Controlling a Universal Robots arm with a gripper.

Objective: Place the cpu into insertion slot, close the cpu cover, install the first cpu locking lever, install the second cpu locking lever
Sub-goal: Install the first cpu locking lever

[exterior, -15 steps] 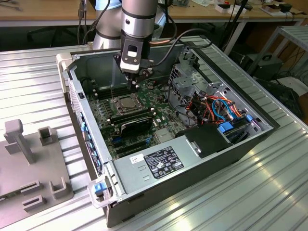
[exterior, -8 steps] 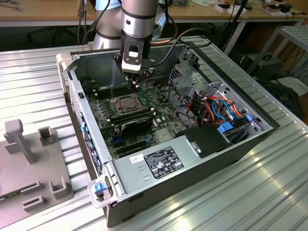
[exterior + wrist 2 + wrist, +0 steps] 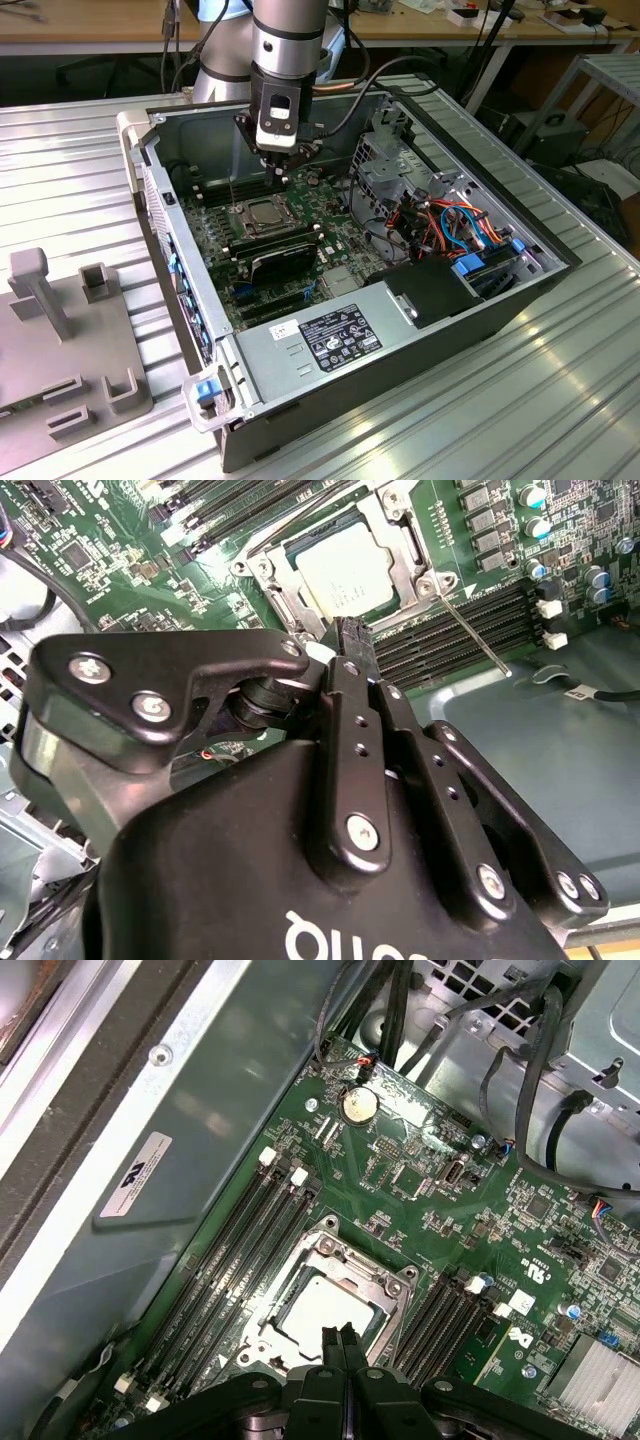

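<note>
Cpu (image 3: pixel 322 1312) lies in the insertion slot (image 3: pixel 395 1282) just beneath the pincer (image 3: pixel 340 1338) (closed).

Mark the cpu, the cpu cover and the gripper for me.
cpu (image 3: pixel 322 1312): first wrist view, middle of its silvery top.
cpu cover (image 3: pixel 365 1268): first wrist view, on its metal frame edge.
gripper (image 3: pixel 340 1340): first wrist view, between its fingertips.

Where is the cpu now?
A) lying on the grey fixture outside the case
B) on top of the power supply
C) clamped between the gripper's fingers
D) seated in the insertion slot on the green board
D: in the first wrist view the cpu lies flat in the insertion slot, framed by the cpu cover, beyond the shut gripper.
</note>
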